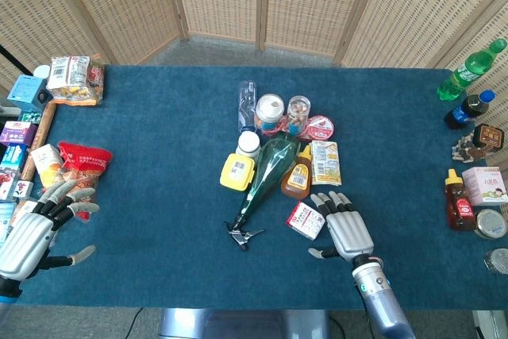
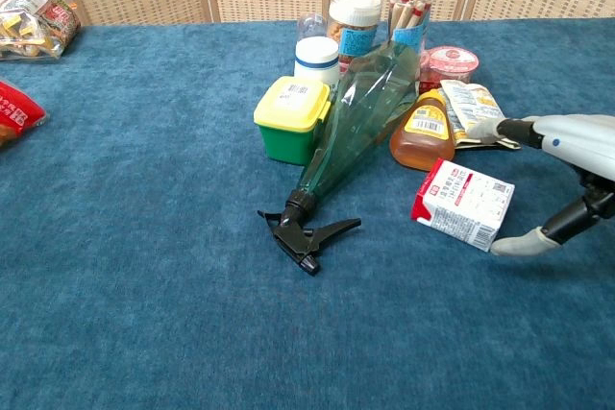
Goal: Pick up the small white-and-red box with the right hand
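While the right hand [image 1: 343, 228] hangs spread and empty beside the white-and-red box [image 2: 463, 203], thumb seemingly near it, close squarely across its sides.

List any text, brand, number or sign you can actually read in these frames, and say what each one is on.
None can be read with confidence.
Small white-and-red box: dark print on its white face, too small to read.
Yellow-lidded green container: white barcode label, digits blurred.
Honey bottle: label blurred.
Snack pouch: print illegible.
Red snack bag and pink box: lettering too small to read.
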You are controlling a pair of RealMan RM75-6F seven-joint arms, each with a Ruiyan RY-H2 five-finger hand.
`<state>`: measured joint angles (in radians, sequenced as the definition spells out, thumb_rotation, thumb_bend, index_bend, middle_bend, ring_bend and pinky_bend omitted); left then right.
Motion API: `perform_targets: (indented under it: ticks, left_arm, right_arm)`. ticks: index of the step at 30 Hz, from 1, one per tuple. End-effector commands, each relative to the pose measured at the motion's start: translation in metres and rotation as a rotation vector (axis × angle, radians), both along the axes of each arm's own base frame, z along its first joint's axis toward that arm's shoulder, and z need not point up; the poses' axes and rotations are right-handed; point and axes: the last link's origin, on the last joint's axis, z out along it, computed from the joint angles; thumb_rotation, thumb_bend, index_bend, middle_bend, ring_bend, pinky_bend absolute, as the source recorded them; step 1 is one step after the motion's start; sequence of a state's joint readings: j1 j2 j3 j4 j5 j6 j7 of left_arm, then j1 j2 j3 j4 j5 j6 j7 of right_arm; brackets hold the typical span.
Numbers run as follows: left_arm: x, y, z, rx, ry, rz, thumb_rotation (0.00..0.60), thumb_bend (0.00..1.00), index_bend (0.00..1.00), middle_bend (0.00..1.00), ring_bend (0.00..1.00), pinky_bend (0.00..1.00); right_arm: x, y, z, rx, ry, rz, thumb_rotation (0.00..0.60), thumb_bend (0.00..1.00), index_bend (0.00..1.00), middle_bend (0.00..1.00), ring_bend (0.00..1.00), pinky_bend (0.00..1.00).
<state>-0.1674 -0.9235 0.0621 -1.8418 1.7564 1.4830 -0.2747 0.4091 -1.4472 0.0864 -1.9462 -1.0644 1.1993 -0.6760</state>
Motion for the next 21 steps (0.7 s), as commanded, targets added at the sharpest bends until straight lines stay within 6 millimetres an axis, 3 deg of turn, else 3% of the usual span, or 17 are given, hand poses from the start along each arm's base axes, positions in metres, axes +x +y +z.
perform_targets:
  ticks: [1, 12, 18, 21]
  left_arm:
    - [-0.001, 0.000, 0.000, 0.001, 0.001, 0.003, 0.600, 0.24, 0.31, 0.20, 0.00, 0.00]
    - [-0.007, -0.002, 0.002, 0.009, -0.006, 0.014, 0.600, 0.24, 0.31, 0.20, 0.00, 0.00]
    - [-0.009, -0.005, 0.005, 0.021, -0.007, 0.020, 0.600, 0.24, 0.31, 0.20, 0.00, 0.00]
    - [-0.010, -0.006, 0.005, 0.021, -0.006, 0.024, 0.600, 0.24, 0.31, 0.20, 0.00, 0.00]
  right_arm:
    - [0.003, -0.003, -0.004, 0.011, 0.000, -0.003, 0.474, 0.00, 0.00, 0.00, 0.00, 0.04]
    - [0.010, -0.010, -0.015, 0.027, 0.014, -0.020, 0.475, 0.00, 0.00, 0.00, 0.00, 0.06]
    - [0.014, -0.017, -0.017, 0.009, -0.006, -0.045, 0.477, 0.00, 0.00, 0.01, 0.00, 0.25]
    - [0.014, -0.019, -0.020, -0.001, -0.012, -0.062, 0.475, 0.00, 0.00, 0.08, 0.05, 0.36]
